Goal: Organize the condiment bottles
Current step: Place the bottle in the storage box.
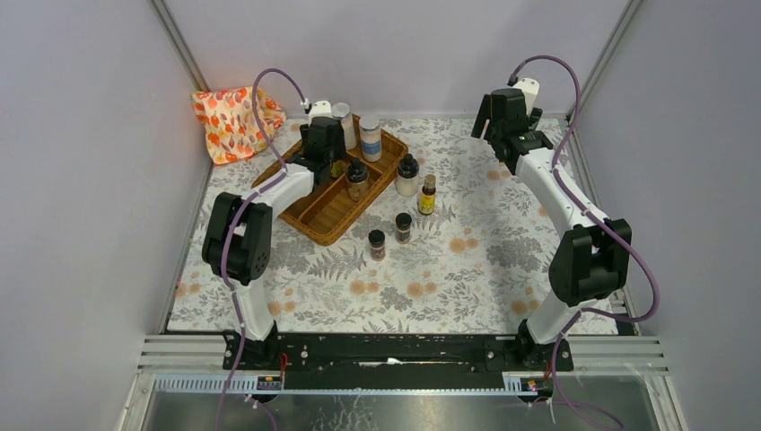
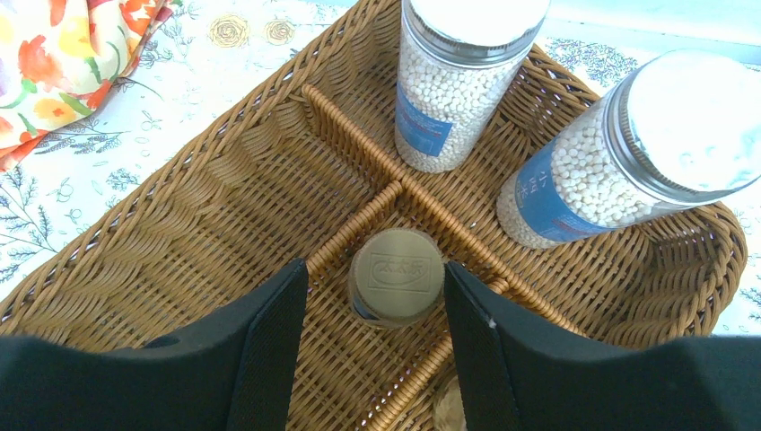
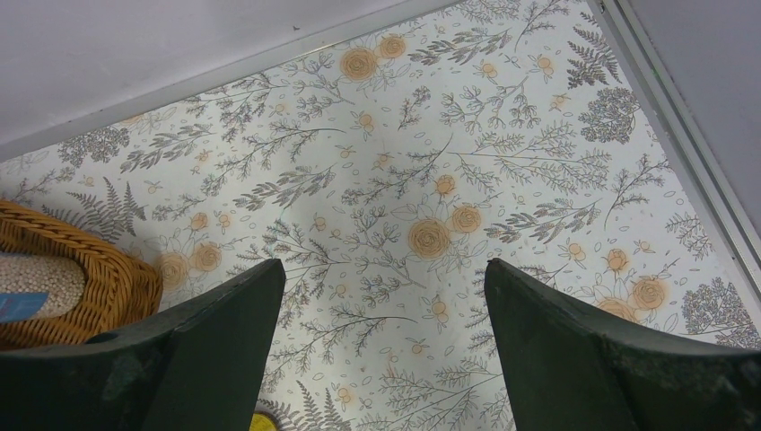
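Note:
My left gripper (image 2: pixel 375 267) hangs open over the wicker tray (image 2: pixel 206 206). A small gold-capped bottle (image 2: pixel 396 277) stands upright between its fingers with a gap on the left side, in a tray compartment beside a divider. Two tall white-filled silver-lidded jars (image 2: pixel 453 85) (image 2: pixel 597 166) stand in the tray's far compartments. From above, a dark-capped bottle (image 1: pixel 357 177) is also in the tray. A white-filled black-capped jar (image 1: pixel 407 174), a yellow-liquid bottle (image 1: pixel 427 195) and two short spice jars (image 1: pixel 403 226) (image 1: pixel 377 244) stand on the tablecloth. My right gripper (image 3: pixel 383 265) is open and empty, raised at the back right.
An orange-patterned cloth (image 1: pixel 231 121) lies bunched at the back left corner. The tray (image 1: pixel 314 208) sits diagonally left of centre. Metal frame rails and grey walls (image 1: pixel 619 54) bound the floral tablecloth. A yellow cap (image 3: pixel 238 420) shows at the bottom of the right wrist view.

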Available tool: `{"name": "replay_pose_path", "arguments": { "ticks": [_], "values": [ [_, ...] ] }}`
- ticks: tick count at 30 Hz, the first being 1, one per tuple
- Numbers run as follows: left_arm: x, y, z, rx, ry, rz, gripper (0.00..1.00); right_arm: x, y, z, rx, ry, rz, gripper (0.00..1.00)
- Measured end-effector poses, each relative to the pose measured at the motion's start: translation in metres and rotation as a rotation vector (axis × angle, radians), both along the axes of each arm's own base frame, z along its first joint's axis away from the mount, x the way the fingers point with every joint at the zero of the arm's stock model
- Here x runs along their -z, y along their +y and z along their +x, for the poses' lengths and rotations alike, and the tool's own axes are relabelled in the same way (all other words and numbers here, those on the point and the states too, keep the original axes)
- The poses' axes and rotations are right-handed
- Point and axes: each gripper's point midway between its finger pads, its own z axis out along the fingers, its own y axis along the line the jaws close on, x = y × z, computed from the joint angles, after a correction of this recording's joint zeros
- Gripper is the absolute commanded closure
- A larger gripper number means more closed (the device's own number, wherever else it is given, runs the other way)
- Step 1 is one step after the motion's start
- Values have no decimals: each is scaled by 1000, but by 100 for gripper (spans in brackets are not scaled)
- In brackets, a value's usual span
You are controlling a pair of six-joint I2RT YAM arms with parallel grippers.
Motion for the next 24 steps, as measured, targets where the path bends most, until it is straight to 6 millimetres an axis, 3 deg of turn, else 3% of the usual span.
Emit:
{"name": "replay_pose_path", "arguments": {
  "ticks": [13, 19, 24],
  "values": [
    [-15, -8, 1, 12, -27, 12, 37, 0, 0, 0, 0, 0, 1, 11],
    [-37, -11, -2, 16, -68, 6, 36, -1, 0, 0, 2, -4, 5, 11],
    [-68, -12, -8, 25, -123, 2, 35, -8, 0, -3, 6, -20, 16, 11]
  ]
}}
